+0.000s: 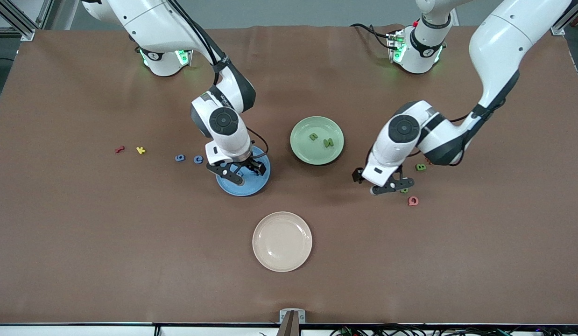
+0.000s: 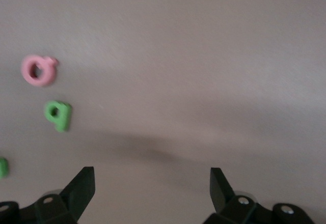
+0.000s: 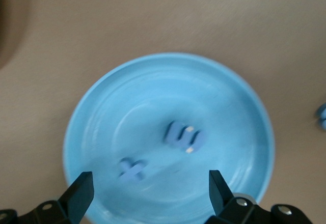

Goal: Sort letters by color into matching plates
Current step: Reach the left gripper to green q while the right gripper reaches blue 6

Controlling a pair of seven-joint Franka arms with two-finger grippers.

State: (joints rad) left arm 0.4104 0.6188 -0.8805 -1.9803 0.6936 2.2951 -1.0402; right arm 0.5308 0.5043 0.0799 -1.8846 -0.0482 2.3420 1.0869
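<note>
A brown cloth covered the worktop (image 1: 83,233), and your three plates sat in its middle stretch, the cream plate (image 1: 282,241) nearest the front camera and holding nothing. Your right gripper (image 1: 236,171) hung over the blue plate (image 1: 258,179) with its jaws spread wide and nothing between them; two blue letters (image 3: 183,135) lay flat in the plate's well, so I judge it had just let one go there. Two more blue letters (image 1: 188,158) waited on the cloth just beside that plate, toward the right arm's end, with a yellow letter (image 1: 140,150) and a red letter (image 1: 119,149) further along. The green plate (image 1: 300,149) held two green letters (image 1: 320,139), lying flat and skewed to each other. Your left gripper (image 1: 392,187) was low over the cloth, jaws wide apart and empty, probably lining up on the green q-shaped letter (image 2: 57,114) near it; that letter's stem, its long axis, ran roughly in line with the gripper's reach in the left wrist view. A pink letter Q (image 2: 38,70) lay just beside it, and a green letter B (image 1: 420,166) sat under the left arm.
</note>
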